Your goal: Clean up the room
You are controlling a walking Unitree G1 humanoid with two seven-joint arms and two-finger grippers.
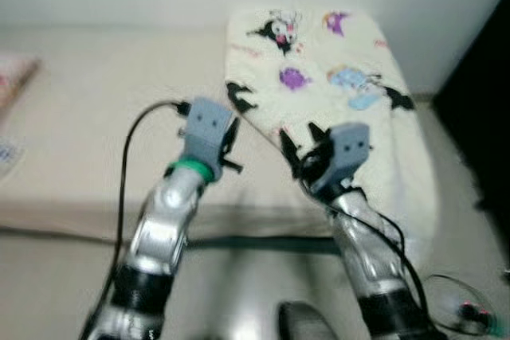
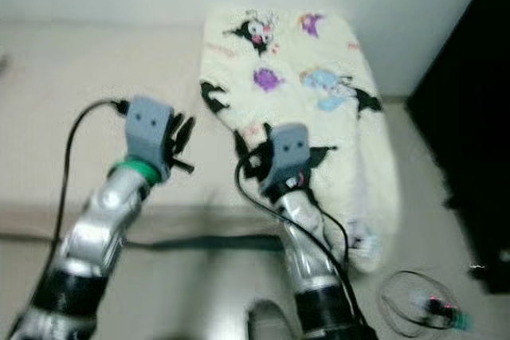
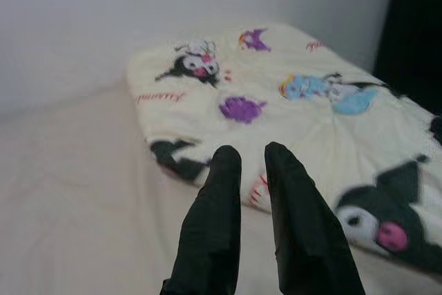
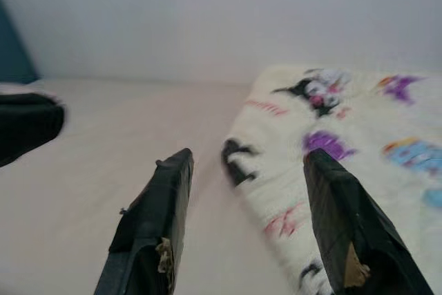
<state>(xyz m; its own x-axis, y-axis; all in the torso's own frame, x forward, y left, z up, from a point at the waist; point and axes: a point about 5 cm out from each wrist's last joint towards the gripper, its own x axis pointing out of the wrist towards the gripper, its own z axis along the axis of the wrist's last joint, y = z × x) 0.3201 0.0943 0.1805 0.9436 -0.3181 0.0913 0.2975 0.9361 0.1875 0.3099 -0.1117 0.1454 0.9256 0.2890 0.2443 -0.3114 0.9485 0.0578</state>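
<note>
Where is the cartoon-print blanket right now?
The cartoon-print blanket lies on the right part of the beige bed, against the wall, draping over the bed's right end, just ahead of the right hand.

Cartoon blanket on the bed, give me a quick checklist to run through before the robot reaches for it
1. Blanket in sight: ok. The cream cartoon-print blanket lies on the bed, its far side draping over the bed's end.
2. Right pincer open: ok. Its fingers stand wide apart, aimed at the blanket's near edge.
3. Left pincer open: not ok. Its fingers are almost together, with a narrow gap.
4. Either pincer touching the blanket: not ok. Both hover short of it.
5. Floor hazard: not ok. A coiled cable lies on the floor beside the bed.
6. Sharp view: not ok. The head views are blurred, so fine edges are hard to judge.
</note>
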